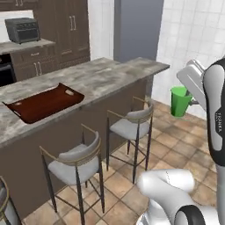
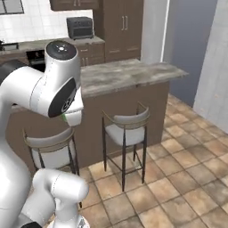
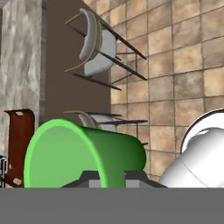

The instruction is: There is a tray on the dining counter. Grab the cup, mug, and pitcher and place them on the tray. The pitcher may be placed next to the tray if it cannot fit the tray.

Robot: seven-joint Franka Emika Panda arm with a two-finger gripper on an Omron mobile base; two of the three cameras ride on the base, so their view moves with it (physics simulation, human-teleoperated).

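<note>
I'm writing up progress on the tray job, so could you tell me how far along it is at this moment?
Done: nothing yet; the tray on the dining counter lies bare. In hand: the gripper is shut on a green vessel, tapered, so apparently the cup, held in the air over the floor beside the counter's end. Left: setting it on the tray, then fetching the mug and pitcher.

The tray (image 1: 41,105) lies on the dining counter (image 1: 110,74) (stools (image 1: 132,127) before it); the cup (image 1: 179,101) at three o'clock.
</note>
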